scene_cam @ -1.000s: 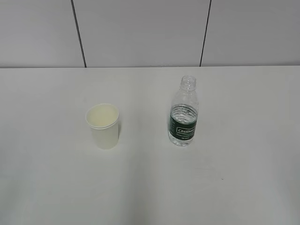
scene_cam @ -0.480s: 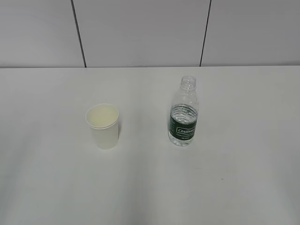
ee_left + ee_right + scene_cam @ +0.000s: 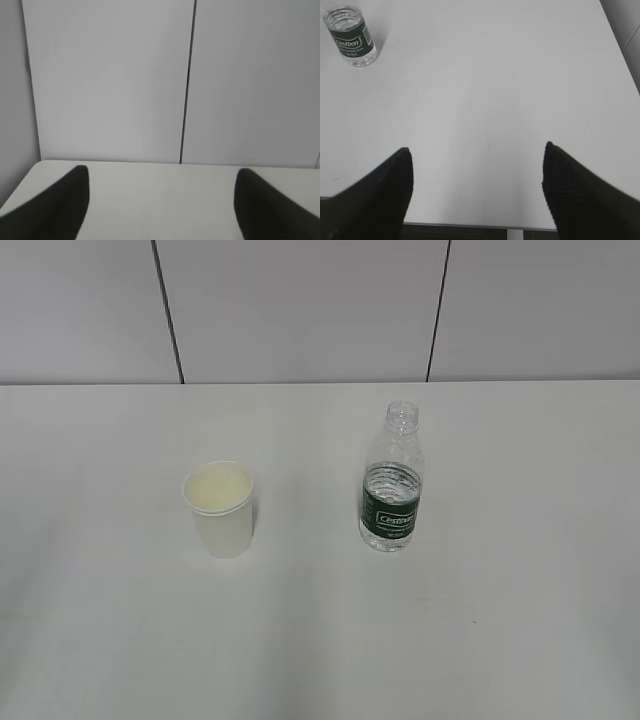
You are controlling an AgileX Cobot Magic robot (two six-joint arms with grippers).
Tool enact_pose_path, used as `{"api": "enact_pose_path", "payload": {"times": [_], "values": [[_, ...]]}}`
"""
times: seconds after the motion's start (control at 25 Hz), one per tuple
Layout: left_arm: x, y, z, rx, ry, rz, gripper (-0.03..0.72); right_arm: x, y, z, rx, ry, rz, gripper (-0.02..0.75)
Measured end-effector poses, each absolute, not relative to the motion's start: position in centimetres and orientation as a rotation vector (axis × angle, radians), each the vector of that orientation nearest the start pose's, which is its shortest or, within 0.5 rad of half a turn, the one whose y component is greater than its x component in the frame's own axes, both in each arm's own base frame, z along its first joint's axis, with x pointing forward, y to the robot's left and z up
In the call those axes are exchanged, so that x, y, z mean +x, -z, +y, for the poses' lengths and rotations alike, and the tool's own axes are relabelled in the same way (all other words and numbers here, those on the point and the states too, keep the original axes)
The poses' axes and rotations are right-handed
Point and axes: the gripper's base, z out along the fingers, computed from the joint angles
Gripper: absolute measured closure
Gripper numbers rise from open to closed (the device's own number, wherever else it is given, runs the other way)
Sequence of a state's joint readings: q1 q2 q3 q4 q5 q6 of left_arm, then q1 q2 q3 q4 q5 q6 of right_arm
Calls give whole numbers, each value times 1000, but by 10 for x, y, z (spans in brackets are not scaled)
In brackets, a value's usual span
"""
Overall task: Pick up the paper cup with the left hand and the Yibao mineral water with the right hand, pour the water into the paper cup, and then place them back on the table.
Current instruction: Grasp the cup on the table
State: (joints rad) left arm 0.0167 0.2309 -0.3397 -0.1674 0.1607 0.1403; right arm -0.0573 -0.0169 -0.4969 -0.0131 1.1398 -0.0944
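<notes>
1. Table (image 3: 520,640): wide white top, fills most of exterior view; grey panelled wall (image 3: 300,310) with two dark vertical seams behind its far edge.
2. Landmark = Yibao mineral water (image 3: 391,480): clear ribbed bottle, dark green label with white lettering, no cap, standing upright on the table, right of centre. Some water visible inside, around label height.
3. Paper cup (image 3: 223,508): white, rolled rim, cream inside, upright on the table, well apart to the left of the bottle and slightly nearer the camera. Shorter than the bottle. Nothing touching it.
4. Right hand (image 3: 477,170): seen only in right wrist view, two black fingertips at the bottom corners, spread wide, nothing between them but bare table. Bottle (image 3: 351,36) sits far off at the top-left corner of that view, well away from the fingers. Table's near edge shows just under the fingers.
5. Left hand (image 3: 162,195): only in left wrist view, two black fingertips low in frame, held wide apart, empty. Camera faces the wall and the table's far strip; bottle and cup not in this view.
6. Neither arm shows in exterior view.
</notes>
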Motion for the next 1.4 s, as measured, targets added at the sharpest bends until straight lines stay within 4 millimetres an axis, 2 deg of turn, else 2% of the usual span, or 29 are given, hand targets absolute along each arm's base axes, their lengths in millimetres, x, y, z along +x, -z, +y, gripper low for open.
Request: {"api": "enact_pose_path", "payload": {"times": [0.56,0.8,1.0,1.4], "values": [[135,-276,4,1,-53,1630,115,-11,-270,0,-38,107,2111,146],[160,-266,-6,96,-44,1633,122,-11,-270,0,-38,107,2111,146],[183,-249,-16,162,-26,1663,132,-11,-270,0,-38,107,2111,146],[224,-205,-21,138,17,1693,132,-11,-270,0,-38,107,2111,146]]}}
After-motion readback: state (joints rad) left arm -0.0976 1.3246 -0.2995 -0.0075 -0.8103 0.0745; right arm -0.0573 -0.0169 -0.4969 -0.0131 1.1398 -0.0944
